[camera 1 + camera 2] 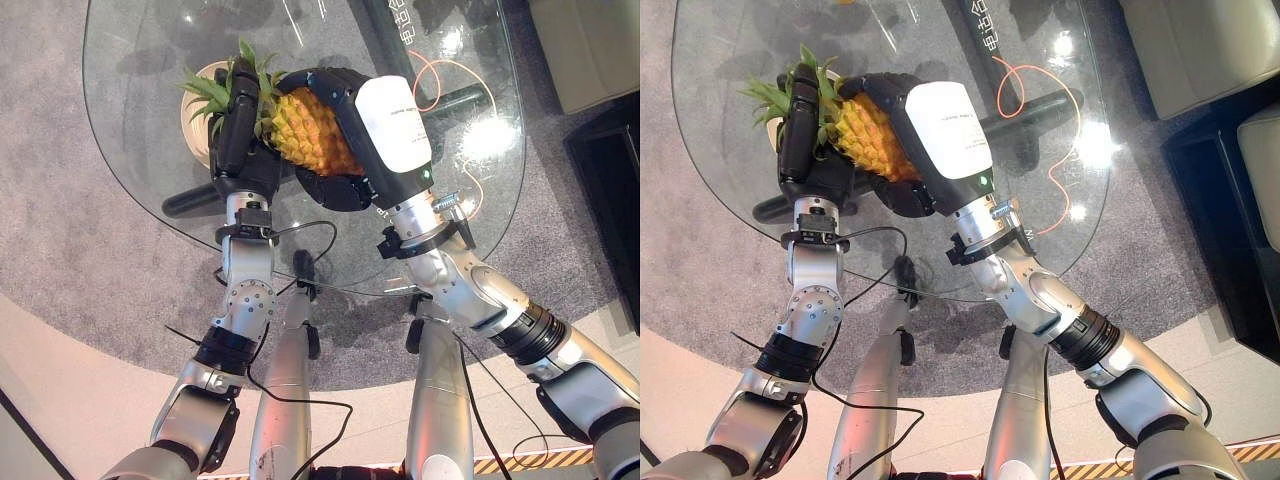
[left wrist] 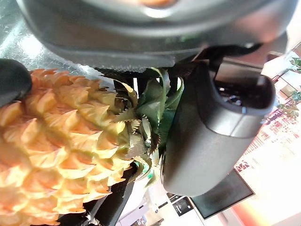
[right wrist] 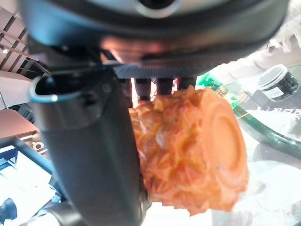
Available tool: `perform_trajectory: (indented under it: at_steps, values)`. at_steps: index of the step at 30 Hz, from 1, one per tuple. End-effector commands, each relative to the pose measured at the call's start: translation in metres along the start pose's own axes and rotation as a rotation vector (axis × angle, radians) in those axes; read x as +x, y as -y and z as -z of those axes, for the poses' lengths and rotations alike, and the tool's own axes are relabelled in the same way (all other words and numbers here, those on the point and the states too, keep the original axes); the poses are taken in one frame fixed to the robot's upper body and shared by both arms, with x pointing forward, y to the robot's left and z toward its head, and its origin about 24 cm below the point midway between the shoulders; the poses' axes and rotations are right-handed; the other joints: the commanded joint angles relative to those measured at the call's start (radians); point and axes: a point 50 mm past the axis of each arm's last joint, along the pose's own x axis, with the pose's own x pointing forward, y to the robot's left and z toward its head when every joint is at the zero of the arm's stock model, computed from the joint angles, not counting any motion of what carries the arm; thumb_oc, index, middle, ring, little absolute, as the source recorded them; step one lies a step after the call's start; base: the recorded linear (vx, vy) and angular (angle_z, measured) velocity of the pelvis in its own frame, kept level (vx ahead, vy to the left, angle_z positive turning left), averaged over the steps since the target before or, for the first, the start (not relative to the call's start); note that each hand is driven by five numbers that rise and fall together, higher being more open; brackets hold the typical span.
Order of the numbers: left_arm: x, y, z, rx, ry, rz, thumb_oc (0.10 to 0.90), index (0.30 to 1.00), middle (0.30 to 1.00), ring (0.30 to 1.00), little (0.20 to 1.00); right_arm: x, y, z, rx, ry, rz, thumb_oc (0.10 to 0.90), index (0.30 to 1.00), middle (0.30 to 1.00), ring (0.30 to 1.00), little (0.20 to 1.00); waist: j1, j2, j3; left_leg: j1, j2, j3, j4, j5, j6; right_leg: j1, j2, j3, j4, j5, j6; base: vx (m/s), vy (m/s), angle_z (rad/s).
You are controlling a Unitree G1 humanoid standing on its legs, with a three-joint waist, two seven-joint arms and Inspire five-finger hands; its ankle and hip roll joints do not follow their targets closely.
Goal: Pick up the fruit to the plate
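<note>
Pineapple (image 1: 310,135): knobbly orange-yellow body, spiky green crown, above round glass table (image 1: 130,150). Right hand (image 1: 345,140) curls round body; left hand (image 1: 238,135) clasps crown. Pale plate (image 1: 200,135) sits beneath the leaves

The table (image 1: 140,110) top was clear, glossy glass with bright highlights. The pineapple (image 1: 312,135) had a rough, scaly orange-yellow skin (leaves smooth, green). Both hands, left (image 1: 238,140) and right (image 1: 350,140), had smooth matt dark plastic shells. The floor (image 1: 60,230) was grey, matt carpet.
</note>
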Motion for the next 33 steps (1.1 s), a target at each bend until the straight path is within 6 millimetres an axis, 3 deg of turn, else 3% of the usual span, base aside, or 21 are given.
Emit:
perform_trajectory:
  at_steps: [1, 2, 24, 33]
  values:
    - [0.012, 0.074, -0.018, -0.023, 0.15, 0.36, 0.1, 0.3, 0.3, 0.3, 0.2, 0.033, 0.04, -0.038, 0.063, 0.201, 0.226, 0.696, 0.811, 0.811, 0.811, 0.796, 0.022, -0.02, -0.022, 0.017, -0.061, 0.009, 0.045, -0.101, 0.01, 0.072, 0.025, -0.099, -0.179, 0.087, -0.003, 0.0, 0.0, 0.0]
    - [0.011, 0.074, -0.018, -0.024, 0.153, 0.358, 0.1, 0.3, 0.3, 0.3, 0.2, 0.033, 0.04, -0.038, 0.07, 0.196, 0.231, 0.8, 0.9, 0.9, 0.9, 0.9, 0.022, -0.02, -0.022, 0.017, -0.061, 0.009, 0.044, -0.101, 0.01, 0.072, 0.025, -0.099, -0.18, 0.087, -0.003, 0.0, 0.0, 0.0]
    - [0.011, 0.07, -0.025, 0.005, 0.211, 0.322, 0.1, 0.3, 0.3, 0.3, 0.2, 0.029, 0.044, -0.035, 0.116, 0.165, 0.281, 0.8, 0.9, 0.9, 0.9, 0.9, 0.017, -0.016, -0.022, 0.011, -0.06, 0.01, 0.044, -0.095, 0.011, 0.062, 0.026, -0.094, -0.175, 0.09, -0.006, 0.0, 0.0, 0.0]
    - [0.013, 0.063, -0.041, 0.099, 0.346, 0.22, 0.1, 0.3, 0.3, 0.3, 0.2, 0.029, 0.042, -0.031, 0.11, 0.151, 0.27, 0.8, 0.9, 0.9, 0.9, 0.9, 0.019, -0.014, -0.022, 0.012, -0.06, 0.01, 0.043, -0.093, 0.01, 0.061, 0.028, -0.094, -0.171, 0.087, -0.009, 0.0, 0.0, 0.0]
